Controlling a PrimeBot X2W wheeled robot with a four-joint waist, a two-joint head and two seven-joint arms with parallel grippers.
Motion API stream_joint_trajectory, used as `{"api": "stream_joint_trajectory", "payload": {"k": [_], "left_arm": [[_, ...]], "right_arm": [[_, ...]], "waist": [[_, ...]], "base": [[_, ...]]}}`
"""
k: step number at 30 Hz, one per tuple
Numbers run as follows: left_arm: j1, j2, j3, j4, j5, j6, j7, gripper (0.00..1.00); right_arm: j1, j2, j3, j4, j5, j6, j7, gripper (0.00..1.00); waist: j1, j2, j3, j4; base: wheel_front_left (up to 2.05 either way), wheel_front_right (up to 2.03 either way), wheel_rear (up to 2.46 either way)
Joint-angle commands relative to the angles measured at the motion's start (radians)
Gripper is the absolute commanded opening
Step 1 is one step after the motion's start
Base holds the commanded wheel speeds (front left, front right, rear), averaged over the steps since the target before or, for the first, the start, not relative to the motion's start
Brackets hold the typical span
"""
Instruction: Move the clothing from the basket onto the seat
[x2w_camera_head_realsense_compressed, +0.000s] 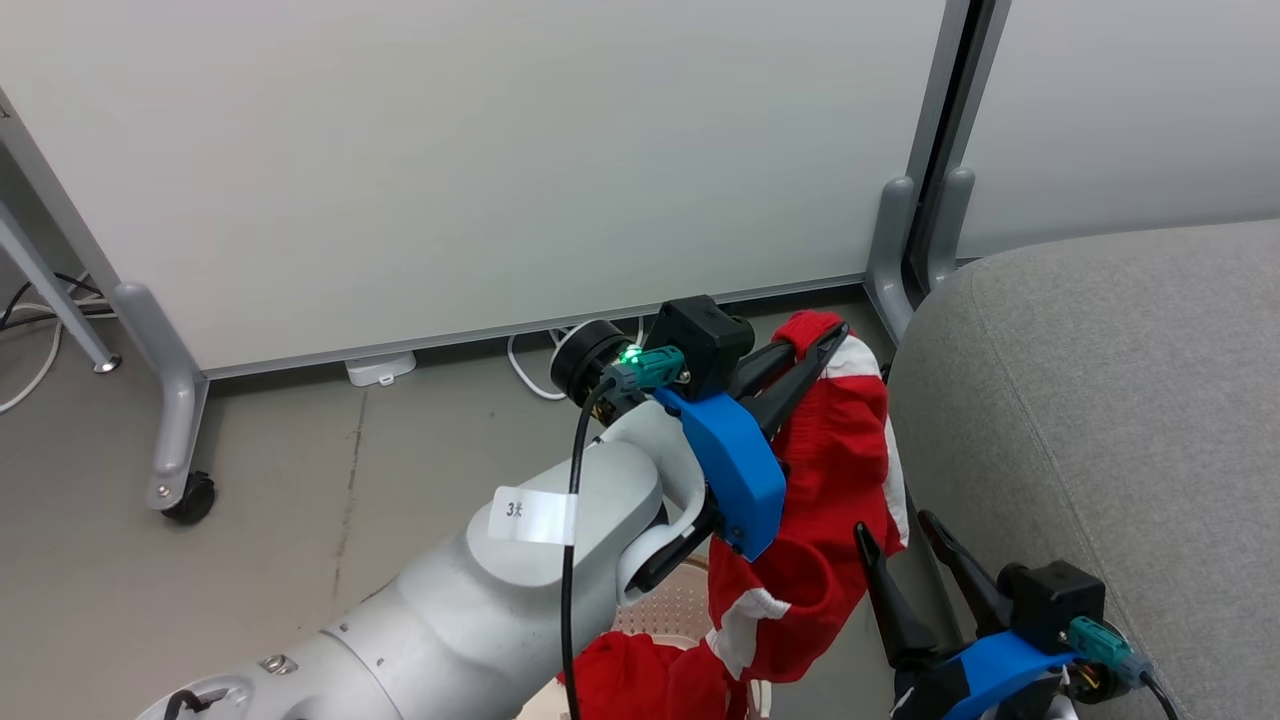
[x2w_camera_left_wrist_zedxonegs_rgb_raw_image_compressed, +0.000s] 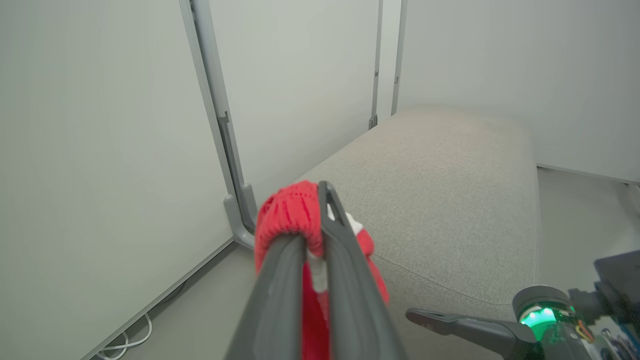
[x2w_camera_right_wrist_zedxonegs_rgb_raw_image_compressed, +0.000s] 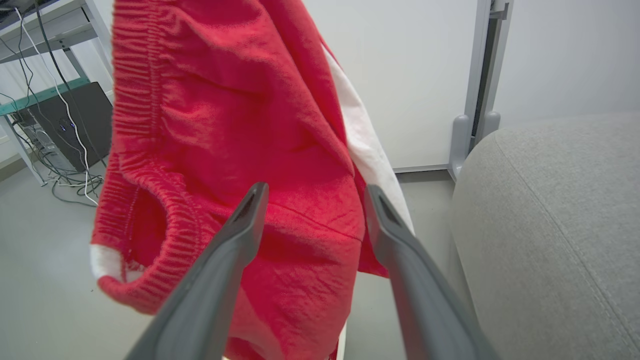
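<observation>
Nearest the head camera, the left arm's pale forearm (x2w_camera_head_realsense_compressed: 500, 590) is seen crossing the lower left of the view. Just behind it a patch of the cream perforated basket (x2w_camera_head_realsense_compressed: 668, 606) is visible on the floor (x2w_camera_head_realsense_compressed: 350, 500), with red fabric bunched at its near side. At the lower right, the right end effector (x2w_camera_head_realsense_compressed: 892, 525) is held with its fingers spread apart and nothing between them, close to the front edge of the seat (x2w_camera_head_realsense_compressed: 1100, 400). A red garment (x2w_camera_head_realsense_compressed: 830, 450) with white trim is hung in the air above the basket, just beside that edge and not on the cushion. Its ribbed top hem is clamped between the closed fingers of the left end effector (x2w_camera_head_realsense_compressed: 822, 340). Farther back, pale partition panels (x2w_camera_head_realsense_compressed: 450, 150) are stood on the floor, with white cables (x2w_camera_head_realsense_compressed: 525, 372) lying along their base.
</observation>
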Motion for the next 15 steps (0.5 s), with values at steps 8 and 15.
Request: {"api": "stream_joint_trajectory", "payload": {"k": [8,15], "left_arm": [[-0.024,0.000,-0.025,0.011,-0.026,0.003,-0.011,0.00],[-0.026,0.000,-0.033,0.011,-0.034,0.006,-0.015,0.00]], "right_arm": [[-0.004,-0.004,0.018,-0.011,0.001,0.000,0.005,1.00],[-0.015,-0.004,0.081,-0.033,0.011,0.000,0.024,1.00]], "waist": [[0.0000,-0.0001,0.007,-0.001],[0.0000,-0.0001,0.007,-0.009]], "base": [[0.00,0.00,0.00],[0.00,0.00,0.00]]}}
